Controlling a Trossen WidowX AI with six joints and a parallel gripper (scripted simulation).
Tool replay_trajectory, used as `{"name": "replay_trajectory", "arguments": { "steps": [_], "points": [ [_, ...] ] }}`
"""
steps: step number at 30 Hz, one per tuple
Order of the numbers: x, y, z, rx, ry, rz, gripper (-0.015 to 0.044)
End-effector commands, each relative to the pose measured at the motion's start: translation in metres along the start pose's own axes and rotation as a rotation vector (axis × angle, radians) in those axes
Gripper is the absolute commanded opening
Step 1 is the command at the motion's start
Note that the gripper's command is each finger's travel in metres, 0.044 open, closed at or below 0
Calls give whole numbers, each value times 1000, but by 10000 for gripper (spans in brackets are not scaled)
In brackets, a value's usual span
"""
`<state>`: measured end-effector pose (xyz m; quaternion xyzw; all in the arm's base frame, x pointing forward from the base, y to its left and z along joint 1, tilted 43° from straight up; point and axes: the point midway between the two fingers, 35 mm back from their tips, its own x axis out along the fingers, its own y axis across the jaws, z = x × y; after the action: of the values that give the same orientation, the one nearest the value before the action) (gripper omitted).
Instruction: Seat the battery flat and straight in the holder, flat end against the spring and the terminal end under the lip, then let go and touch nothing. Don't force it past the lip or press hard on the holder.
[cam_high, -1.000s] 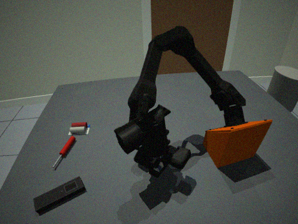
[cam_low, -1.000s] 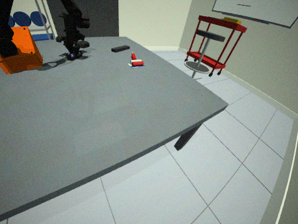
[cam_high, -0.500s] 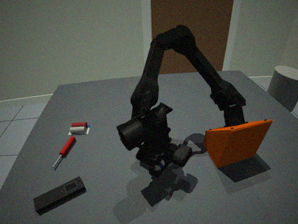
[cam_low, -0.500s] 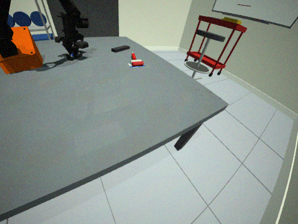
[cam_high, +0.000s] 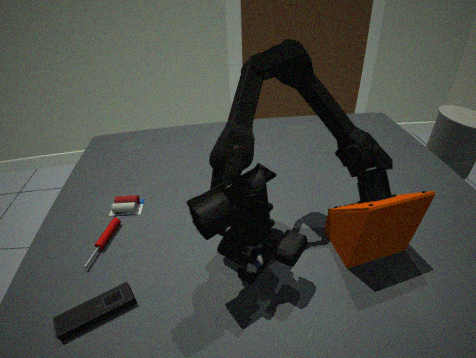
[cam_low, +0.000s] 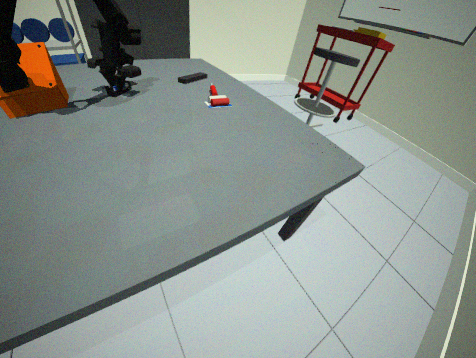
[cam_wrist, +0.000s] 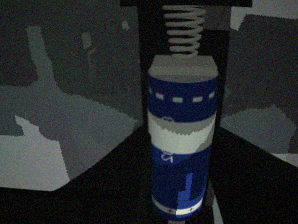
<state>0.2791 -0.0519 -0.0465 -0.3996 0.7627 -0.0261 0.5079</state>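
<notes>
Top: gripper (cam_high: 256, 260) (cam_low: 118, 90) low over table (cam_high: 170, 165) (cam_low: 150, 165), fingers partway open, clamped on battery (cam_high: 258, 262) (cam_low: 116, 88) (cam_wrist: 181, 135). Exterior: same low spot near far side, contact details too small to tell.
Wrist: battery in holder area, flat end by spring (cam_wrist: 185, 31). Seating can't be confirmed. Pushing down while tilted could jam terminal end on lip; letting go too soon, spring might kick battery out, imo.
</notes>
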Motion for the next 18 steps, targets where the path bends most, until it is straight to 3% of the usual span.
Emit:
{"name": "replay_trajectory", "arguments": {
  "steps": [1, 8, 12, 18],
  "points": [
    [0, 0, 0, -4, 0, 0, 83],
    [0, 0, -1, -4, -1, 0, 83],
    [0, 0, -1, -4, -1, 0, 185],
    [-6, 0, -1, -2, -1, 1, 185]
  ]
}}
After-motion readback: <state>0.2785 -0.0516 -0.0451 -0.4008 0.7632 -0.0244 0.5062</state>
